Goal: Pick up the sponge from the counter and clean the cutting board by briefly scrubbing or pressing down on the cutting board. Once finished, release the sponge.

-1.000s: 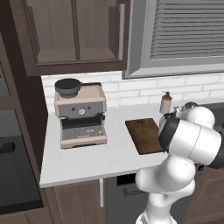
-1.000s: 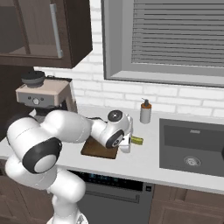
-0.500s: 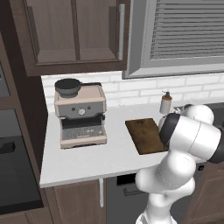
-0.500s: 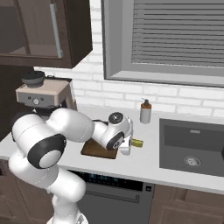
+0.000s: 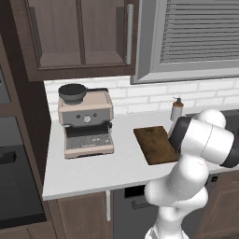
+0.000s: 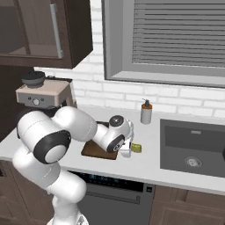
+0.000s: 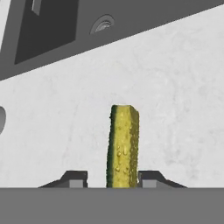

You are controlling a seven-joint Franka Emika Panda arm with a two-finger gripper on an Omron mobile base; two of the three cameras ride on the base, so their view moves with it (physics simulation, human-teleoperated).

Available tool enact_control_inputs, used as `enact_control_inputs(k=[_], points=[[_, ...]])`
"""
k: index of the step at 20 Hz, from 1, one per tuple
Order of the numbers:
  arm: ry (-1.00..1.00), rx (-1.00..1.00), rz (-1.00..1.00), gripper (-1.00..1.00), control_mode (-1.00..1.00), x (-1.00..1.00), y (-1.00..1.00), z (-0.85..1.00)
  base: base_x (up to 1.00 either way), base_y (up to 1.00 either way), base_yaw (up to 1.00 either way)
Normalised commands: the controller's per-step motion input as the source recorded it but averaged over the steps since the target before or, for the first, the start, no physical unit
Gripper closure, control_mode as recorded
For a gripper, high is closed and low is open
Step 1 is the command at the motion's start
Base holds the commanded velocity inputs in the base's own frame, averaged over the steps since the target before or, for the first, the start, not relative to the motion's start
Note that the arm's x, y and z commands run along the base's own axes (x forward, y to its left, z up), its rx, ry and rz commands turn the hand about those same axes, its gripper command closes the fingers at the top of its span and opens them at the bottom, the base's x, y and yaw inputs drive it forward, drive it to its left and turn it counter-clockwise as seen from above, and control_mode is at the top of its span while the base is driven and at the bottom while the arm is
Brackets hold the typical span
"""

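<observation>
On the counter [image 6: 151,165], a smooth pale worktop over dark cabinets, the cutting board [image 5: 156,144] is laid flat: dark brown wood, grain visible, long axis running front to back in the left base view. Its right edge is hidden there by the white arm; in the right base view only a near corner [image 6: 93,150] is seen under the arm. The coffee machine [image 5: 86,122] is set well left of the board, the soap bottle [image 6: 146,112] against the brick wall, the dark sink [image 6: 193,147] to the right.

The sponge [image 7: 123,146] is at the gripper, just right of the board, near the sink edge. Seen from the hand, it is a rough yellow-green block with a dark green strip on one side, long axis pointing away along the gripper [image 7: 111,179]. The fingertips [image 7: 74,178] are slightly apart, one either side of the sponge's near end; contact cannot be told. The right base view shows the sponge [image 6: 136,148] just beyond the hand.
</observation>
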Motion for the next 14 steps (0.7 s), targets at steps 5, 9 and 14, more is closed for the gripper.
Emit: enact_control_inputs(k=[5, 9, 14], points=[[0.00, 0.00, 0.00, -1.00, -1.00, 0.01, 0.00, -0.06, 0.00, 0.00, 0.00], [0.00, 0.00, 0.00, -1.00, -1.00, -0.09, -0.01, 0.05, 0.00, 0.00, 0.00], [-0.03, 0.01, 0.00, -1.00, -1.00, -0.24, 0.00, 0.51, 0.00, 0.00, 0.00]])
